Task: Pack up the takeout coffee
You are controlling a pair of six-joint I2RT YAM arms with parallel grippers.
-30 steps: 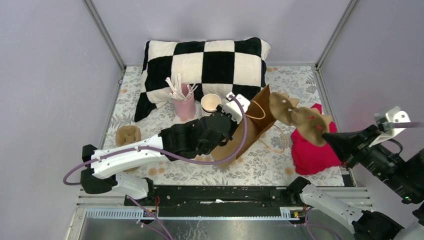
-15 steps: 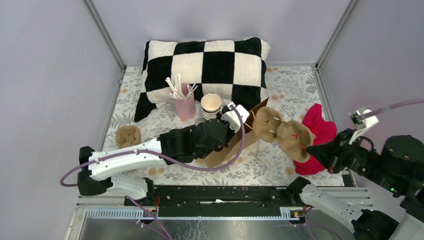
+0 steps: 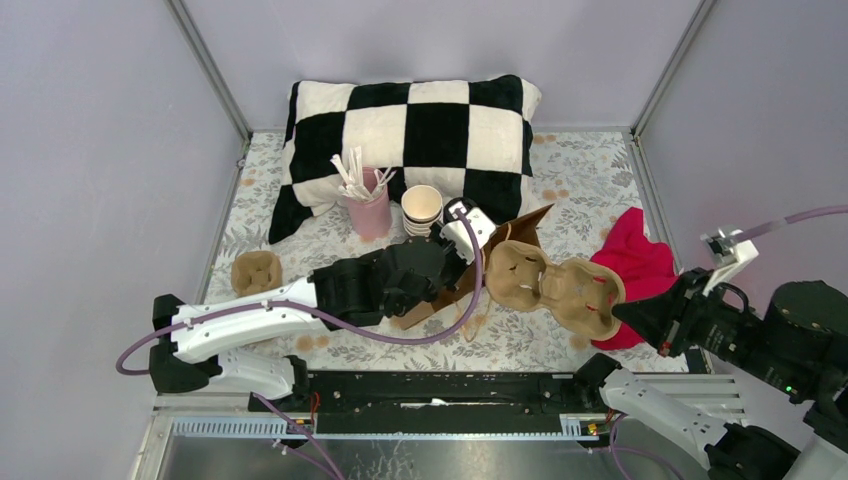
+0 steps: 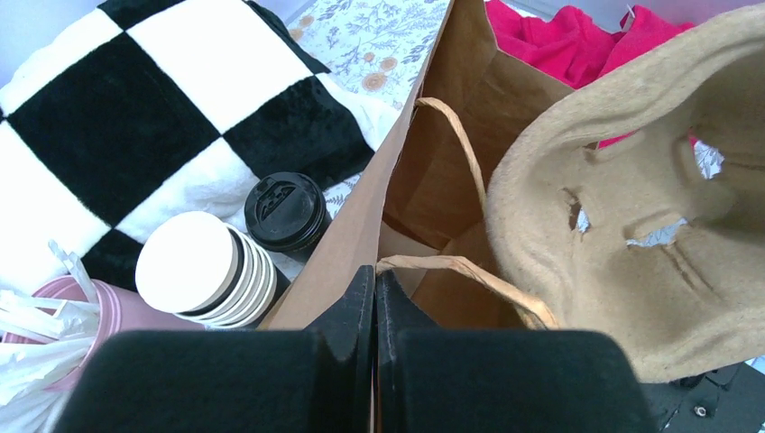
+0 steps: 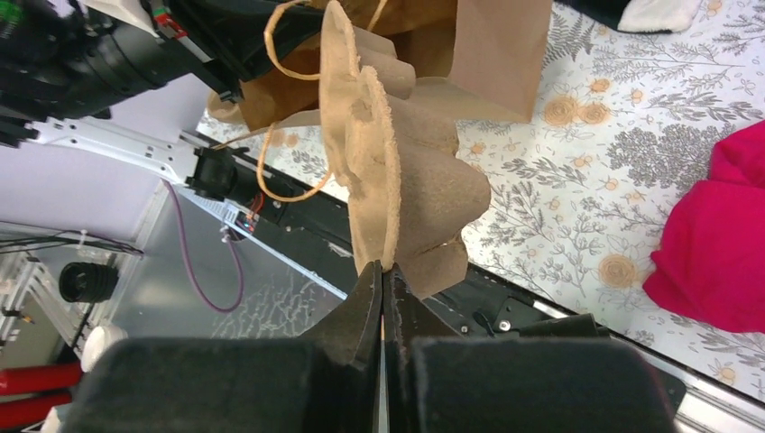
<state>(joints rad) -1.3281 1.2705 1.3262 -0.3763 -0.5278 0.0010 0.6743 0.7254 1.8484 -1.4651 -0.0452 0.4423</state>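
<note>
A stack of black cup lids stands beside the brown paper bag (image 4: 451, 171) in the left wrist view; in the top view it is partly hidden behind my left arm. My left gripper (image 4: 374, 275) is shut on the bag's near rim and holds the bag (image 3: 525, 222) tilted with its mouth toward the right. My right gripper (image 5: 382, 269) is shut on the edge of a brown pulp cup carrier (image 5: 406, 180). It holds the carrier (image 3: 555, 285) in the air at the bag's mouth.
A stack of lidless cups (image 3: 422, 210) and a pink cup of stirrers (image 3: 368, 212) stand in front of a checked pillow (image 3: 410, 130). A red cloth (image 3: 635, 265) lies at the right. A small pulp piece (image 3: 256, 270) lies at the left.
My right gripper has carried the carrier left and down, from above the red cloth to the bag's mouth. The bag has tipped lower in my left gripper.
</note>
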